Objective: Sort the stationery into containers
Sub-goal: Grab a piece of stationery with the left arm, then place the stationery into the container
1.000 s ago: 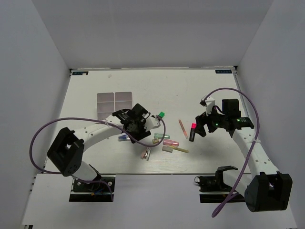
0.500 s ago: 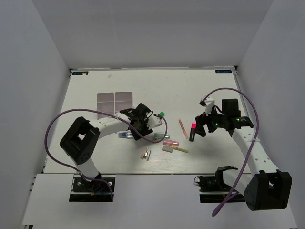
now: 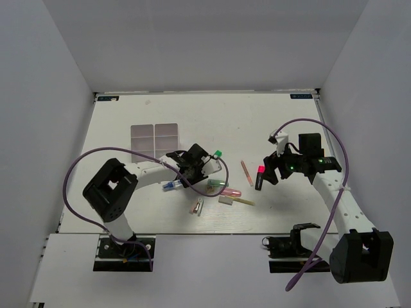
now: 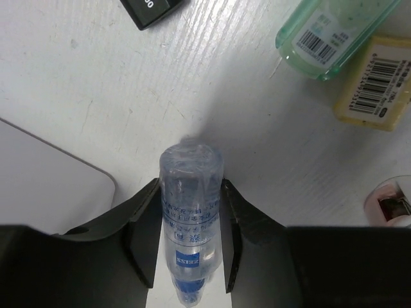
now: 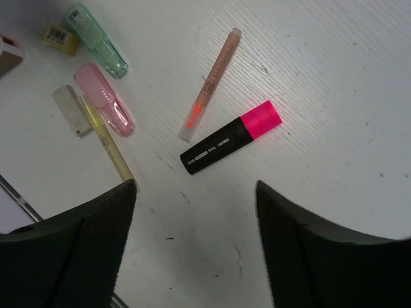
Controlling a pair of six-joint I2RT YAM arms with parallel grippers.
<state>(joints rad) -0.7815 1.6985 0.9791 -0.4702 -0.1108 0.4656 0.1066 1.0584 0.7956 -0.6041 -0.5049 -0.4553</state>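
Over the last second my left pincer (image 4: 189,221) has swung round and settled on the clear tube (image 4: 189,192). Its fingers now press both sides, so I count it grasped, though I can't tell whether it has left the worktop (image 4: 128,96). Next I'd carry it to the containers (image 3: 154,136), close by on that pincer's left side. My right pincer (image 5: 196,237) hasn't moved: it is spread wide, with the pink-capped highlighter (image 5: 230,137) lying just ahead of it, untouched.

Left tool (image 4: 188,221) clamped, right tool (image 5: 194,192) spread
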